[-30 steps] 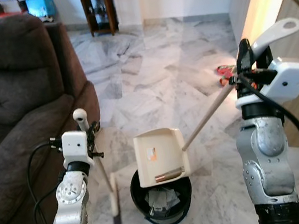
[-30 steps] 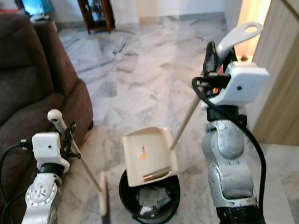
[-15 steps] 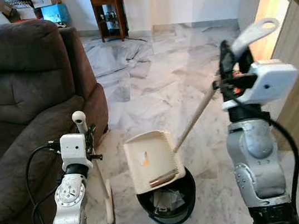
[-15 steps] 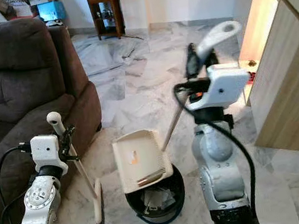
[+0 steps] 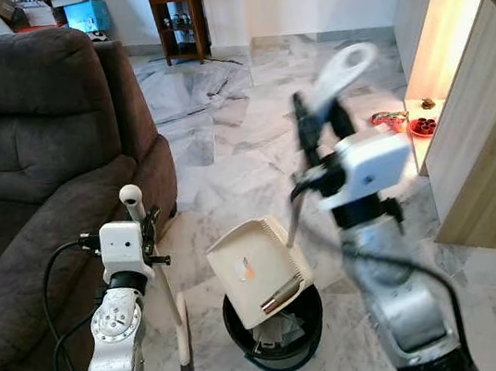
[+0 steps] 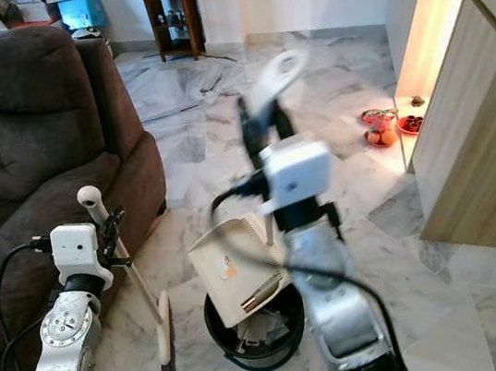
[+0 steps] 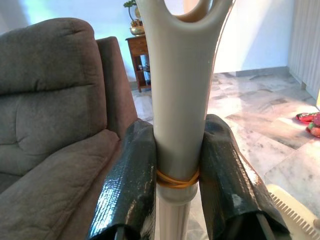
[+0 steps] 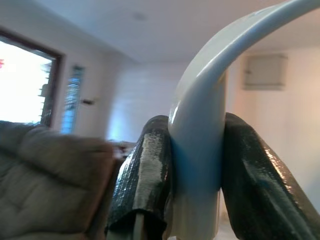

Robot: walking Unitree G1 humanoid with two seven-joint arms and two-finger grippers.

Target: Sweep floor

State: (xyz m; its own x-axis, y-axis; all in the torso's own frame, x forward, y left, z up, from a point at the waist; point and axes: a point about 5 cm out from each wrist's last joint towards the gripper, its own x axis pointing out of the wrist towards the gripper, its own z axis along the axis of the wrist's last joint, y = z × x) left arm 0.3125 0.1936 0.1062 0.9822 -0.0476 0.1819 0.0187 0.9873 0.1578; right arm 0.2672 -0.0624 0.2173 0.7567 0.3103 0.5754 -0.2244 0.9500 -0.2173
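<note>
Step in hand: emptying the sweepings. The right gripper [image 8: 195, 165], both black fingers clamped on the dustpan handle [image 5: 336, 76], holds the cream dustpan [image 5: 258, 268] tipped over the black waste bin [image 5: 275, 331], its lip just above the rim.

Broom: the left gripper [image 7: 177, 165], fingers pressed tight on either side of the broom handle [image 7: 179, 100], holds the broom [image 5: 180, 331] near upright, bristles on the marble floor [image 5: 222, 133] just beside the bin and close to the sofa's front.

Dustpan load: a small brownish stick-like piece lies near the lip and an orange scrap sticks to the pan face; crumpled paper shows inside the bin.

Right arm: blurred in both eye views, so its exact pose is hard to read.

Next move, as judged: the pan probably wants a steeper tilt or a shake so the last bits slide off, with the lip kept inside the bin's rim so nothing spills back onto the floor.

Surroundings: a dark brown sofa [image 5: 26, 135] on the robot's left; a dark wooden side table [image 5: 178, 14] against the far wall; red and orange small objects [image 5: 407, 122] on the floor by the lit wooden cabinet [image 5: 489, 112] on the right.

In the way: the sofa crowds the broom's swing on the left; the bin stands directly in front of the robot.
</note>
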